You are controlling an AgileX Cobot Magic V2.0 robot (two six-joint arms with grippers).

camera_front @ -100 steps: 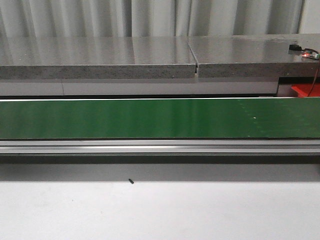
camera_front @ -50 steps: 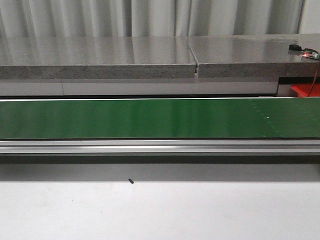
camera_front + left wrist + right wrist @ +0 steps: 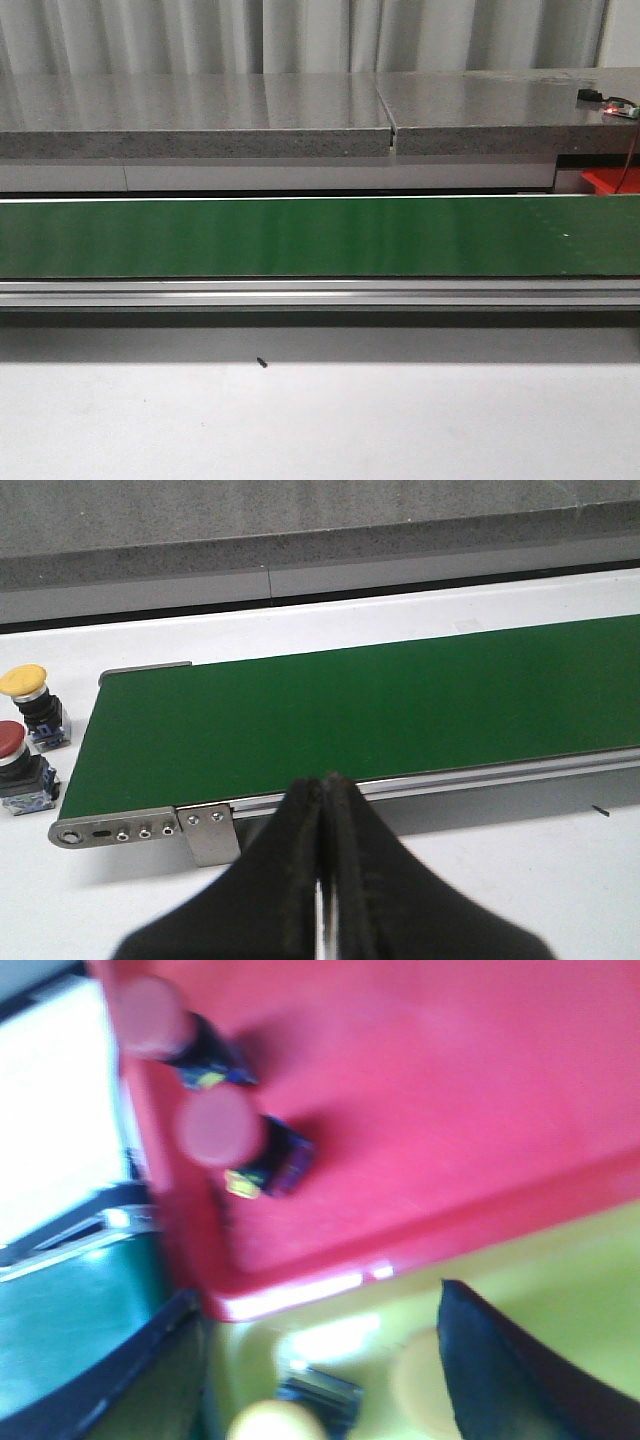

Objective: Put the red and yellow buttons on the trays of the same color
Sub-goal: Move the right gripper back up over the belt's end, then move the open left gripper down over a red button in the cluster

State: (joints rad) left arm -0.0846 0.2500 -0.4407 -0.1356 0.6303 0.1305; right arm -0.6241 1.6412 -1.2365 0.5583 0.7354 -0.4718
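Front view: long green conveyor belt [image 3: 320, 237] across the frame, bare of buttons, with a grey stone counter [image 3: 200, 115] behind and a white table [image 3: 320, 420] in front. No arm in sight. Corner of a red tray [image 3: 610, 181] just visible at the belt's far right end, presumably set there to catch sorted parts.

Left wrist view: left gripper [image 3: 322, 810] clenched tight on nothing, poised above the belt's near rail. Yellow button [image 3: 30, 702] and red button [image 3: 20, 768] upright on the white surface just beside the belt's end, close together, probably staged for loading onto the belt.

Right wrist view: blurred. Two red buttons [image 3: 225, 1140] standing upright inside the red tray, already sorted by colour. Yellow tray [image 3: 560, 1300] adjoining it, with two yellow buttons [image 3: 290, 1415] inside. Right gripper [image 3: 320, 1370] over the yellow tray, fingers spread wide, apparently empty, likely released after a drop.
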